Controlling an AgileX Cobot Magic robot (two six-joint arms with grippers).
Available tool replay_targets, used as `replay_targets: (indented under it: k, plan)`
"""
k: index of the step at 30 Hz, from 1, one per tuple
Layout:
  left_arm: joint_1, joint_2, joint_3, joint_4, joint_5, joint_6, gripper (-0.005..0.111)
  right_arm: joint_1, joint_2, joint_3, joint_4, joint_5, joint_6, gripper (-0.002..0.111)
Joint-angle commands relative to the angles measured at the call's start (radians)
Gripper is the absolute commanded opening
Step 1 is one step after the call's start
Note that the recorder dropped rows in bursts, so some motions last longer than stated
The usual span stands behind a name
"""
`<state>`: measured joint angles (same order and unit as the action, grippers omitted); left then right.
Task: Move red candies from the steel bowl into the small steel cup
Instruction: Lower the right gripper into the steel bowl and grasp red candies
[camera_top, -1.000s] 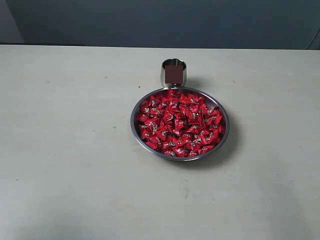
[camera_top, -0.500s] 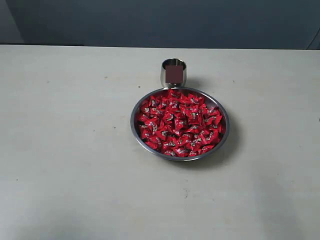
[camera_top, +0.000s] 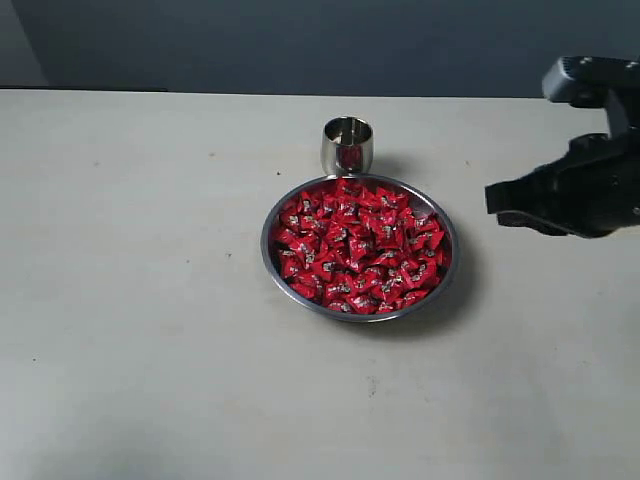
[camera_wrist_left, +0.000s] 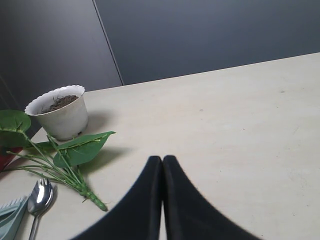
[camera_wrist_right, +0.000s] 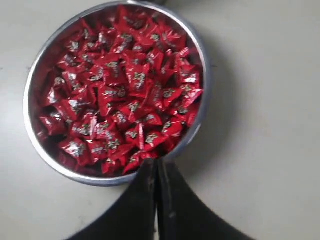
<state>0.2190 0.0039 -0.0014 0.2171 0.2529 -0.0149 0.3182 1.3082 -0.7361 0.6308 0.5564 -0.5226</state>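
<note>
The steel bowl (camera_top: 270, 262) sits mid-table, heaped with red candies (camera_top: 358, 246). Right behind it, touching or nearly touching its far rim, stands the small steel cup (camera_top: 347, 146). My right gripper (camera_top: 492, 200) hovers to the right of the bowl, apart from it, jaws shut with nothing between them. In the right wrist view its fingertips (camera_wrist_right: 157, 162) point at the steel bowl (camera_wrist_right: 202, 115) rim, with the red candies (camera_wrist_right: 120, 90) just beyond. My left gripper (camera_wrist_left: 162, 160) is shut and empty over bare table; it does not show in the exterior view.
In the left wrist view a white pot of soil (camera_wrist_left: 60, 111), a leafy green stem (camera_wrist_left: 70, 155), a metal spoon (camera_wrist_left: 39, 197) and a pale green object (camera_wrist_left: 10, 217) lie on the table near the left gripper. A dark wall backs the table.
The right arm has come into the exterior view from the right edge and now hangs beside the bowl. Bowl, cup and candies have not moved.
</note>
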Motion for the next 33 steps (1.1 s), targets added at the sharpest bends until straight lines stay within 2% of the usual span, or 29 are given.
replay_targets:
  k: [1, 4, 6, 11, 17, 27, 29, 30, 31, 32, 33]
  plan:
    - [-0.003, -0.004, 0.001, 0.005, -0.011, -0.004, 0.0, 0.004, 0.181, -0.144, 0.079, 0.128, -0.109, 0.015]
    - [-0.003, -0.004, 0.001, 0.005, -0.011, -0.004, 0.0, 0.004, 0.288, -0.23, 0.097, 0.174, -0.137, 0.037]
    - [-0.003, -0.004, 0.001, 0.005, -0.011, -0.004, 0.0, 0.004, 0.346, -0.278, 0.1, 0.174, -0.137, 0.045]
    - [-0.003, -0.004, 0.001, 0.005, -0.011, -0.004, 0.0, 0.004, 0.475, -0.375, 0.103, 0.19, -0.139, 0.046]
    - [-0.003, -0.004, 0.001, 0.005, -0.011, -0.004, 0.0, 0.056, 0.589, -0.468, 0.095, 0.212, -0.139, 0.044]
    - [-0.003, -0.004, 0.001, 0.005, -0.011, -0.004, 0.0, 0.083, 0.713, -0.516, -0.007, 0.167, -0.084, 0.042]
    - [-0.003, -0.004, 0.001, 0.005, -0.011, -0.004, 0.0, 0.083, 0.728, -0.516, -0.026, 0.163, -0.084, 0.038]
    - [-0.003, -0.004, 0.001, 0.005, -0.011, -0.004, 0.0, 0.083, 0.739, -0.516, -0.036, 0.155, -0.084, 0.026]
    - [-0.003, -0.004, 0.001, 0.005, -0.011, -0.004, 0.0, 0.083, 0.742, -0.516, -0.038, 0.152, -0.084, 0.02]
    - [-0.003, -0.004, 0.001, 0.005, -0.011, -0.004, 0.0, 0.083, 0.747, -0.516, -0.038, 0.152, -0.084, 0.003]
    - [-0.003, -0.004, 0.001, 0.005, -0.011, -0.004, 0.0, 0.083, 0.747, -0.516, -0.038, 0.152, -0.081, 0.0]
